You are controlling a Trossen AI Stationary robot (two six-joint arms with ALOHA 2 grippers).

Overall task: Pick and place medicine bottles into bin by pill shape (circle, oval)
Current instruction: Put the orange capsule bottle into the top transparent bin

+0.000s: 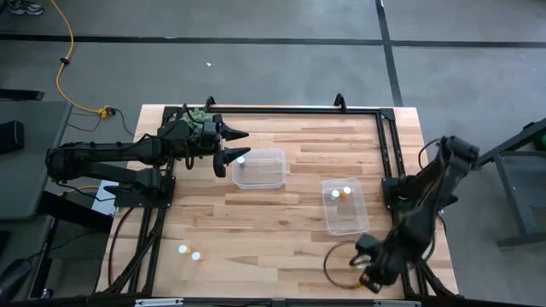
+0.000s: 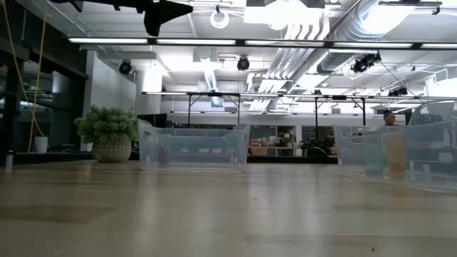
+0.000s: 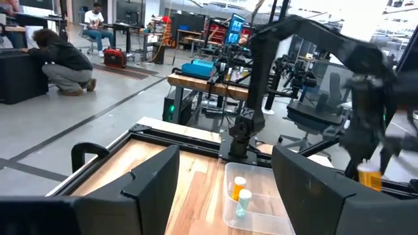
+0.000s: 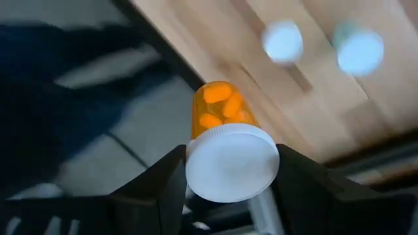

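My right gripper (image 1: 372, 275) is shut on an orange medicine bottle (image 4: 221, 109) with a white cap, near the table's near edge, right of centre. Two white-capped bottles (image 1: 188, 252) stand on the table at the near left; two others show in the right wrist view (image 4: 283, 40). Two more bottles (image 1: 341, 193) stand in the right clear bin (image 1: 345, 223). My left gripper (image 1: 235, 145) is open, raised over the left end of the middle clear bin (image 1: 266, 179), where a white cap (image 1: 241, 159) shows. My right gripper pinches the orange bottle at its white cap (image 4: 232, 163), one finger on either side. The cap end faces back toward the wrist and the orange body points away past the fingertips. The bottle is lifted clear of the table.
A green plant (image 1: 200, 115) in a pot stands at the far left, behind my left arm. A black frame (image 1: 299, 109) runs along the table's far and side edges. A cable loop (image 1: 334, 260) lies near my right gripper. People sit in the room beyond.
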